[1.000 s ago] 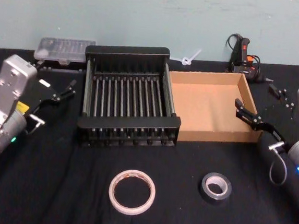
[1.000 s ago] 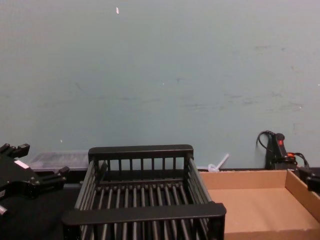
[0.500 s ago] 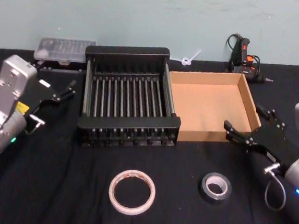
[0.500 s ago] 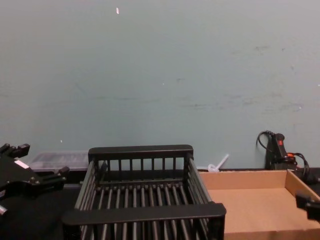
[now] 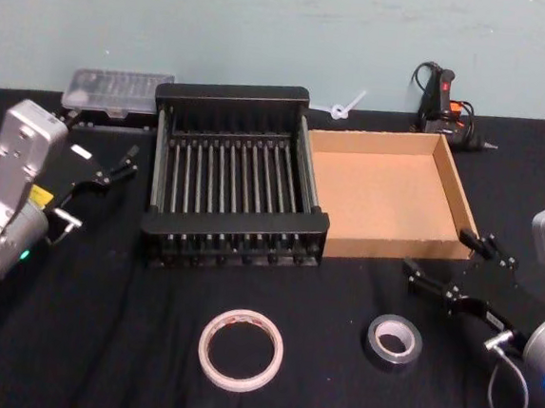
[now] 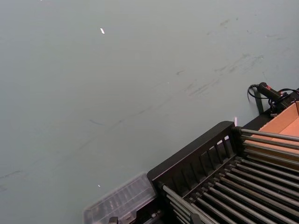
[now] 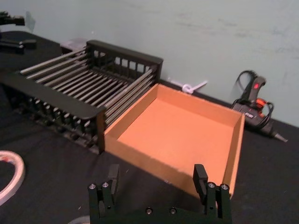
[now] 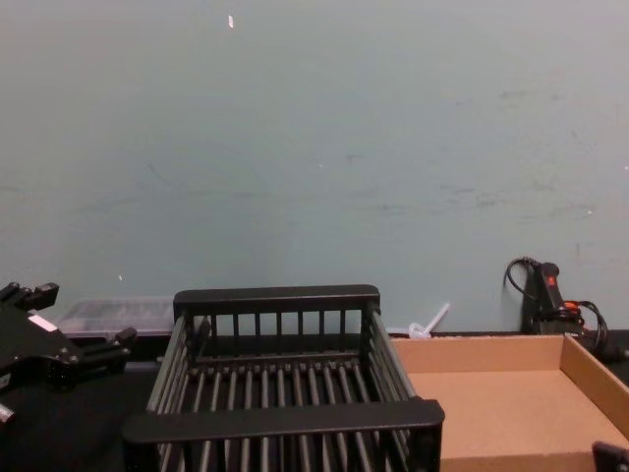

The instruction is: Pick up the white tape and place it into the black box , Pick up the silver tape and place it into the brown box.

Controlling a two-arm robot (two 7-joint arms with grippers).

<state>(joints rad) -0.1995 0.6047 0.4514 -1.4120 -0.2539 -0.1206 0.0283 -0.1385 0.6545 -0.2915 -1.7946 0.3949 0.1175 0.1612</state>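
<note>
- The small thick grey-silver roll of tape (image 5: pixel 394 341) lies flat on the black table (image 5: pixel 98 342), in front of the shallow brown cardboard tray (image 5: pixel 383 190), hole upward.
- The right gripper (image 5: pixel 450 269) hovers with fingers spread wide, just beyond and to the right of that roll; it is clearly the nearer arm.
- The wide thin white tape ring (image 5: pixel 241 349) lies flat left of the roll, in front of the black slatted plastic crate (image 5: pixel 232 172).
- The left gripper (image 5: pixel 98 181), parked left of the crate, is open.

Two tape rolls, white tape (image 5: pixel 241 349) and silver tape (image 5: pixel 394 341); two boxes, black box (image 5: pixel 236 96) and brown box (image 5: pixel 454 185).
</note>
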